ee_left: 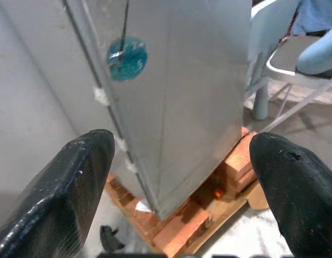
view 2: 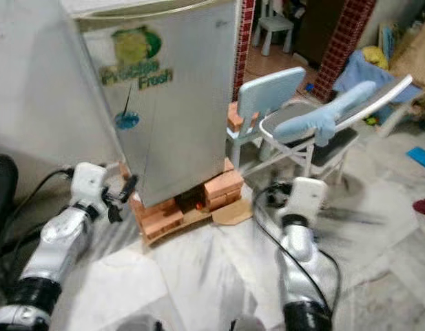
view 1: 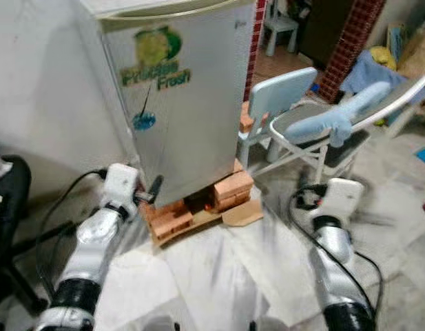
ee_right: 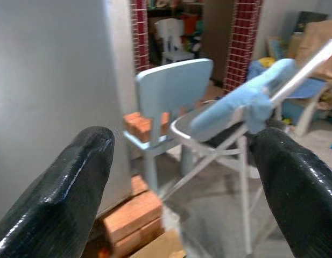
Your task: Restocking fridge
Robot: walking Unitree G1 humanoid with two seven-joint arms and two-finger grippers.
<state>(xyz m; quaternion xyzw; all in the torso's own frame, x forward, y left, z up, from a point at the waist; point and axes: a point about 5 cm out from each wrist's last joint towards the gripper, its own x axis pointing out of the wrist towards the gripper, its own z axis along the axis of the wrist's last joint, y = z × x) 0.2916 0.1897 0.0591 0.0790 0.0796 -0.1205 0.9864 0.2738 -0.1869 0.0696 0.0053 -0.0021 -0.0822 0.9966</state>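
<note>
A silver fridge (view 1: 184, 103) with a green "Fresh" sticker and a blue round sticker (ee_left: 126, 57) stands with its door closed on a stack of orange bricks (view 1: 226, 192). My left gripper (view 1: 151, 190) is low at the fridge's bottom left corner, close to the door's edge. In the left wrist view this gripper (ee_left: 182, 161) is open, with the corner of the fridge between its fingers at a distance. My right arm (view 1: 336, 207) is held low to the right of the fridge. Its gripper (ee_right: 182, 156) is open and empty, facing the light blue chair.
A light blue plastic chair (view 1: 277, 96) carrying bricks and a folding chair with a blue cloth (view 1: 343, 117) stand right of the fridge. A flat cardboard piece (view 1: 243, 214) lies by the bricks. A white wall (view 1: 40, 89) is at left, and something black (view 1: 9, 207) is at the far left.
</note>
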